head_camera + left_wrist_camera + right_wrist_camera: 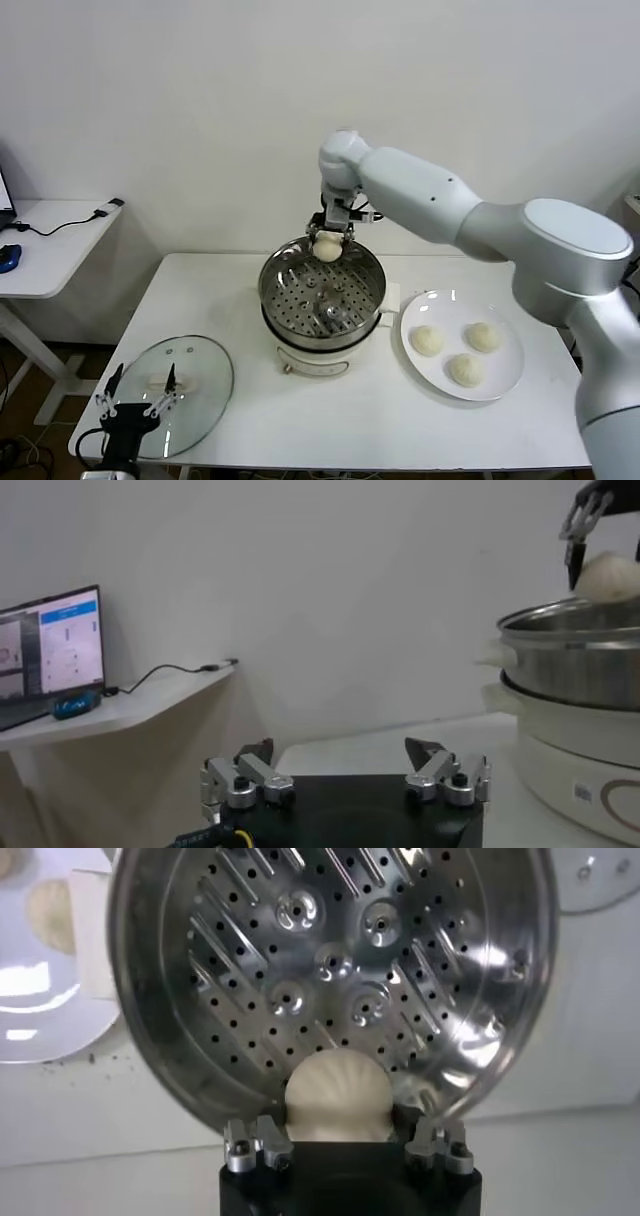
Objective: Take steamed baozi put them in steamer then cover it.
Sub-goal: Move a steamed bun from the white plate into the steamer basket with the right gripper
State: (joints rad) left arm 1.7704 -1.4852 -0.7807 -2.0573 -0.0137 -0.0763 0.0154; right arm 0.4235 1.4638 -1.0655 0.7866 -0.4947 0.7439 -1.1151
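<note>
Nearest the robot, the left gripper was parked at the front-left corner of the table, hanging well above the cover, fingers spread wide with nothing in them. The cover was lying flat on the table with its white oblong handle facing up; the handle's long axis looked roughly side to side in the head view.

Off to the right sat the white plate with three steamed baozi still on it, domes up, close together but not clearly touching. They're round, so no real long axis to speak of.

In the middle was the steamer, upright on its white pot base, open mouth facing up. Perforated floor was bare, no buns inside yet.

Furthest back, the right gripper was over the far rim of the steamer, pinched on the fourth baozi, which was being held above the rim, not down inside. In the right wrist view the bun sat snug between the fingers with the basket floor beyond it.

So I'd say this was the first bun's placement, early in the job. Next move probably calls for lowering it to the steamer floor before letting go, ideally off to one side so the other three fit. Dropping from that height, it could roll.
</note>
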